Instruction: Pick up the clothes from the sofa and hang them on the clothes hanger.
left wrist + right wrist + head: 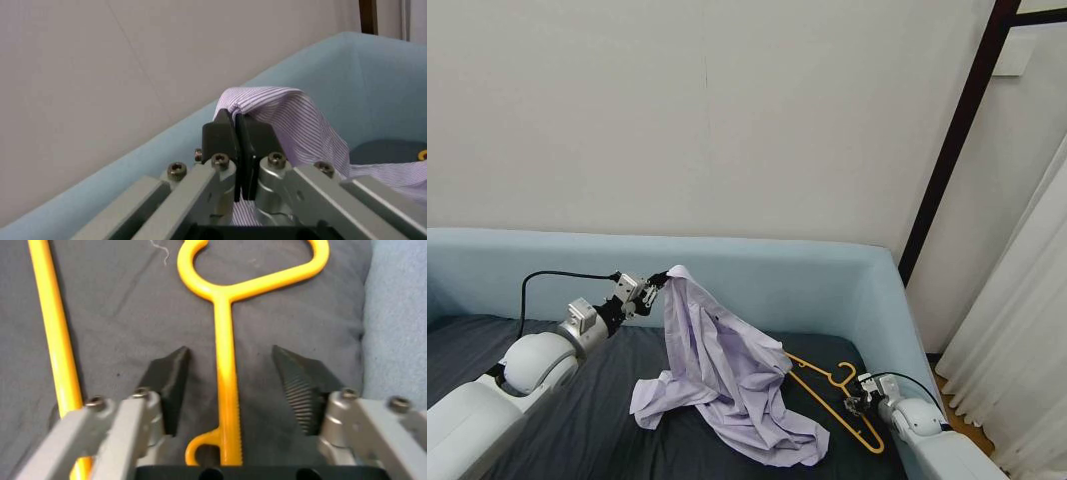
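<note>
- Left hand (659, 281), centre-left of the head view, is pinched shut on a small fold at the top of the striped lilac shirt (727, 365). The bite is thin, so the cloth could slip out under a tug.
- The shirt hangs from that pinch, with its lower part pooled on the dark seat cushion (602, 440) of the sofa (807, 285), bottom centre of frame.
- Yellow hanger (227, 330) lies flat on the cushion at lower right of the head view. One end seems to run under the shirt's edge, so lifting it would likely drag or snag the cloth.
- Right hand (230, 365) sits low over the hanger, fingers spread wide and straddling the straight stem below the hook. Nothing is clamped yet.
- Risk: the stem is thin and smooth and may twist or swing once clamped. The fingers also have to press into the soft cushion to get round it.
- Around: the pale sofa arm is just beside the right hand and could cramp it. A white curtain (1017, 380) is at the right edge and a dark post (952, 140) at upper right, both well apart from the work.
</note>
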Tool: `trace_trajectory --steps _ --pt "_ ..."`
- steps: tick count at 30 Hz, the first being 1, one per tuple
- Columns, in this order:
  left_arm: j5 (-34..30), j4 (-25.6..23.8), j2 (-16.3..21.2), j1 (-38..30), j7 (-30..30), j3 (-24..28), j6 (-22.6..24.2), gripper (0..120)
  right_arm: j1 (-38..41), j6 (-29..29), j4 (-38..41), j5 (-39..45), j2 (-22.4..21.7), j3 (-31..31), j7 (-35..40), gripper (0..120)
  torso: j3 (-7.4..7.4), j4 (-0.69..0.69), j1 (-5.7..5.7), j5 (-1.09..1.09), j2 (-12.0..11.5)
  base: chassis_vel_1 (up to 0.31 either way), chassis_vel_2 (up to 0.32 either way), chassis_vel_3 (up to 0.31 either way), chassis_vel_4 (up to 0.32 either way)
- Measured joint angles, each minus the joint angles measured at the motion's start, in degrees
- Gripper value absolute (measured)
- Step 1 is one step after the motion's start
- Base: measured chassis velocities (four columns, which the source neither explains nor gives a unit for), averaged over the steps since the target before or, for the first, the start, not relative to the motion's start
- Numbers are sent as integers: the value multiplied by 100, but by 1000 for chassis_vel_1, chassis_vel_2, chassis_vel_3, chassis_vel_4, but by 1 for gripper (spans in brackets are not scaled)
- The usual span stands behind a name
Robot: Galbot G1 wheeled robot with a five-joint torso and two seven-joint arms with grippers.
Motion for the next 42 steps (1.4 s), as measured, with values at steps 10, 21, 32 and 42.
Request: trace_trajectory --steps 10,21,32,42 --pt "16 95 -61 -24 30 49 -43 0 -31 -43 -21 -190 16 14 -119 10 0 0 0 0 0 0 0 0 0" --pt "58 166 -186 -78 45 169 -87 0 -222 181 339 -352 -127 15 522 4 0 -3 0 1 0 0 0 0 0" --pt "50 193 -204 -170 64 293 -88 0 -398 -132 2474 548 -704 89 2251 4 0 2 0 -1 0 0 0 0 0" --pt "-149 190 -125 -77 45 245 -71 0 -1415 1144 4863 -557 -1913 197 2251 4 -1 -3 0 -1 0 0 0 0 0"
